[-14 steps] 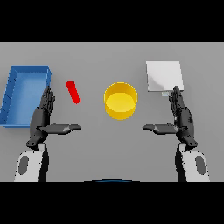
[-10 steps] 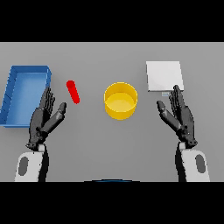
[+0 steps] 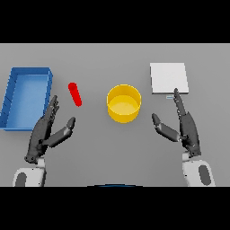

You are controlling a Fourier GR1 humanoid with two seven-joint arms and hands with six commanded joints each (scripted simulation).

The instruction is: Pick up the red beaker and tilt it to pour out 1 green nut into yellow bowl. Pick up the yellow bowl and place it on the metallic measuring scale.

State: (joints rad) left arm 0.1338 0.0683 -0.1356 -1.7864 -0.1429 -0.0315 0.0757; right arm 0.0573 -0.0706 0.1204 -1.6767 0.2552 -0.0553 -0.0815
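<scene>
The red beaker (image 3: 74,94) stands upright on the grey table (image 3: 112,152). It sits between the blue tray (image 3: 10,101) and the yellow bowl (image 3: 123,103), nearer the tray. I cannot tell from here whether anything is inside it.

The yellow bowl stands upright near the middle of the table. Its inside shows only yellow floor and wall; I see no nut in it. The blue tray is a shallow rectangular bin at my far left, and all I can make out within it is its own blue bottom.

The metallic measuring scale (image 3: 168,77) is a pale square plate beyond my right hand, to the right of the bowl and apart from it, with a small light strip at its near edge. Nothing rests on it.

My left hand (image 3: 42,134) hovers just below the beaker, beside the tray's near corner, fingers straight and pointing up toward the beaker, thumb spread out to the right. It holds nothing and does not touch the beaker. My right hand (image 3: 186,128) is likewise spread flat, fingers stretched toward the scale with the tips close to its near edge, thumb angled left toward the bowl, holding nothing.

The table is plain grey and runs unbroken to the far edge of my view.
</scene>
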